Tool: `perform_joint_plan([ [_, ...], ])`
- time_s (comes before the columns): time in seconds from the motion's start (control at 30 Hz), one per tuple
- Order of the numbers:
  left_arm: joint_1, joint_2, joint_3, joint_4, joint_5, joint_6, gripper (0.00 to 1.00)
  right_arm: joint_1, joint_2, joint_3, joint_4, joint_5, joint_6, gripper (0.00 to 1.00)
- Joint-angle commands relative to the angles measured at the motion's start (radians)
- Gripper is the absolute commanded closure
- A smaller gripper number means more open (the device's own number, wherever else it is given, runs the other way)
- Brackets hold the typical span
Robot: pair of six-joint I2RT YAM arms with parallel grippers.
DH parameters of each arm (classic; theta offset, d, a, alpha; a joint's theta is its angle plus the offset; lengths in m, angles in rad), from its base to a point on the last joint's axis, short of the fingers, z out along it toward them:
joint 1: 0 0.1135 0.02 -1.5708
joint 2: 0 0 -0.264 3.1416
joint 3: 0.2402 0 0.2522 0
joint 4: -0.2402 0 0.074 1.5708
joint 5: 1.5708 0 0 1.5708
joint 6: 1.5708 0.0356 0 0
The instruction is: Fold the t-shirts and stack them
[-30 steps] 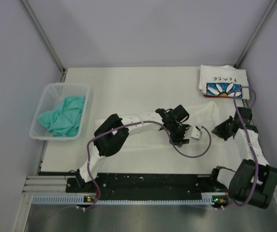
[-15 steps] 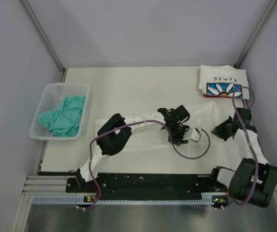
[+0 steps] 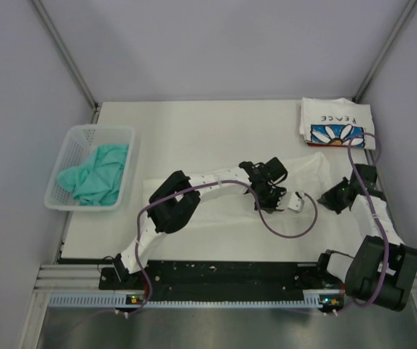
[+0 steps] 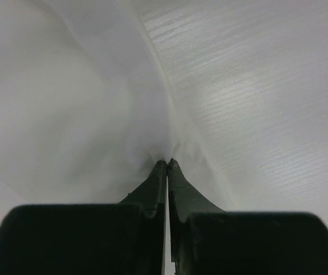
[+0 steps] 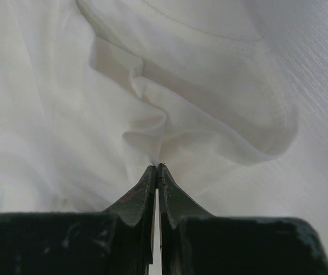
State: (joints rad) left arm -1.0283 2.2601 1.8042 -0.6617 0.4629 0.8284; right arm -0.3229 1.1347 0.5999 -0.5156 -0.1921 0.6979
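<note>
Left wrist camera first: the left gripper [image 4: 168, 163] has its two dark fingers pressed tight together, a pinch of the white t-shirt [image 4: 83, 114] caught at the tips. Cloth rises away to the left, and the ribbed white table [image 4: 267, 86] shows bare on the right.

Over to the right wrist camera: the right gripper [image 5: 157, 167] is clamped too, fingertips meeting on a puckered fold of the same white t-shirt. A stitched hem curls round just above and to the right, with bare table beyond it.

Now from overhead: the left arm reaches from its base up and across to mid-table, elbow bent, wrist turned down onto the cloth. The right arm bends up the right-hand side, its wrist angled inward to the shirt's right end. That shirt lies spread between them.

A folded daisy "PEACE" tee [image 3: 337, 122] sits at the far right corner, and a crumpled teal tee [image 3: 95, 174] lies in the mesh basket [image 3: 92, 131] on the left. Grey walls close in the cell.

Against a second ago, the left elbow has slid slightly right and the right gripper has stayed over the same spot. Both tees and the basket haven't budged.
</note>
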Motion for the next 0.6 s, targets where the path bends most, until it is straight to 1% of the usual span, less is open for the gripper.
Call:
perform_joint_plan([
  [0.0, 0.002, 0.012, 0.05, -0.021, 0.019, 0.011, 1.0, 0.004, 0.0, -0.006, 0.034, 0.008, -0.014, 1.0],
  [0.07, 0.002, 0.01, 0.063, -0.035, 0.014, 0.002, 1.0, 0.002, -0.001, -0.002, 0.032, 0.0, -0.017, 1.0],
  [0.17, 0.016, 0.0, 0.109, -0.052, -0.062, -0.054, 1.0, 0.002, -0.004, 0.027, 0.034, -0.006, -0.024, 1.0],
  [0.27, 0.048, -0.025, 0.152, -0.05, -0.087, -0.086, 1.0, 0.002, 0.019, 0.096, 0.043, -0.024, -0.044, 1.0],
  [0.33, 0.069, -0.046, 0.165, -0.021, -0.105, -0.109, 1.0, 0.005, 0.052, 0.161, 0.068, -0.055, -0.051, 1.0],
  [0.4, 0.094, -0.065, 0.169, 0.026, -0.127, -0.132, 1.0, 0.022, 0.12, 0.245, 0.098, -0.081, -0.077, 1.0],
  [0.5, 0.137, -0.079, 0.182, 0.103, -0.179, -0.169, 1.0, 0.064, 0.244, 0.42, 0.098, -0.099, -0.115, 1.0],
  [0.57, 0.163, -0.073, 0.22, 0.113, -0.191, -0.181, 1.0, 0.073, 0.318, 0.533, 0.086, -0.131, -0.118, 1.0],
])
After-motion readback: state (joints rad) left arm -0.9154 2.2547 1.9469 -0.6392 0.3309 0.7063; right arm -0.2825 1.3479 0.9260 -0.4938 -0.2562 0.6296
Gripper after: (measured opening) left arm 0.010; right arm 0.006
